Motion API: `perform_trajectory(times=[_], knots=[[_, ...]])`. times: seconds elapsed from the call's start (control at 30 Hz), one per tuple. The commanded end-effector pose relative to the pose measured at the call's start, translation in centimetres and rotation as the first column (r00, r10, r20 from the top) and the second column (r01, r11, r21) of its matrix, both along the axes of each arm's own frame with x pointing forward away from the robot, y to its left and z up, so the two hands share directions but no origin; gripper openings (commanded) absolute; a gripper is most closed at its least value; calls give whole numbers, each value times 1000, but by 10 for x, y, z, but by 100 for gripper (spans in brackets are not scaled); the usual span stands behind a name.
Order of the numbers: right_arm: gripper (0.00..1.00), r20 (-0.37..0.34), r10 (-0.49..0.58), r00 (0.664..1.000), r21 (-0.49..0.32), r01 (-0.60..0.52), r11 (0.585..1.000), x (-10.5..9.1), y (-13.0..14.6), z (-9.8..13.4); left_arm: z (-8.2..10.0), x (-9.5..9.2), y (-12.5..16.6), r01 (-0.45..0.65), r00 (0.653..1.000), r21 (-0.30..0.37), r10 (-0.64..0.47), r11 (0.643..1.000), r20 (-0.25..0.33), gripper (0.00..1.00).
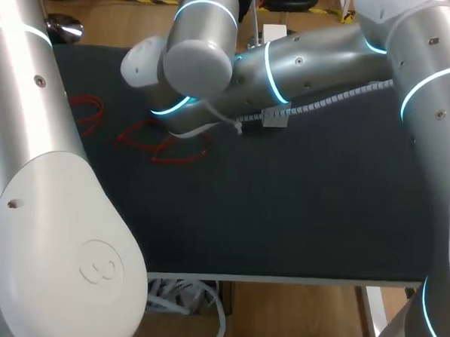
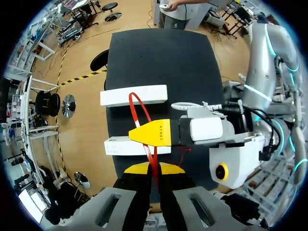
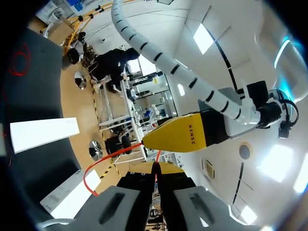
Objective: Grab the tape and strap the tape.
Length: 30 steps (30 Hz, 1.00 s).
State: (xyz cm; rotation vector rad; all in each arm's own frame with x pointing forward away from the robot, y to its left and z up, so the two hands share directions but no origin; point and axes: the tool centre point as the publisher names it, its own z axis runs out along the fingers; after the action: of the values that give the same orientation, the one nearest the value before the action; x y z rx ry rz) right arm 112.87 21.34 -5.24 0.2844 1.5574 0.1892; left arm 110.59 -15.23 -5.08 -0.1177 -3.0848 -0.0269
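A red tape strip runs from between my left gripper's yellow tips out over the black table. The left gripper is shut on it. My right gripper's yellow fingertip crosses the same strip just ahead of the left tips. In the right wrist view my right gripper is shut on the red tape, which loops away beside it, and the left gripper's yellow fingertip lies close ahead. In the head view both grippers are hidden behind the crossed arms.
More red tape loops lie on the black table's left part. Two white bars sit under the grippers, one behind the other. The right arm's grey forearm spans the table's back.
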Motion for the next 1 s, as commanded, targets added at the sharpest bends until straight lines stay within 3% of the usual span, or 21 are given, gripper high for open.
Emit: perform_trajectory(times=[0.03,0.6,1.0], knots=[[0,-4,4,1000,-1,-4,1000,-2,3,3,1,0,-2,-1,1000,4,1,1000,-1,0],[0,2,29,1000,5,-29,1000,-8,13,4,1,0,-2,-1,1000,4,1,1000,-1,0],[0,-5,21,1000,-5,-21,1000,-15,3,2,1,0,-2,-1,1000,4,1,1000,-1,0]])
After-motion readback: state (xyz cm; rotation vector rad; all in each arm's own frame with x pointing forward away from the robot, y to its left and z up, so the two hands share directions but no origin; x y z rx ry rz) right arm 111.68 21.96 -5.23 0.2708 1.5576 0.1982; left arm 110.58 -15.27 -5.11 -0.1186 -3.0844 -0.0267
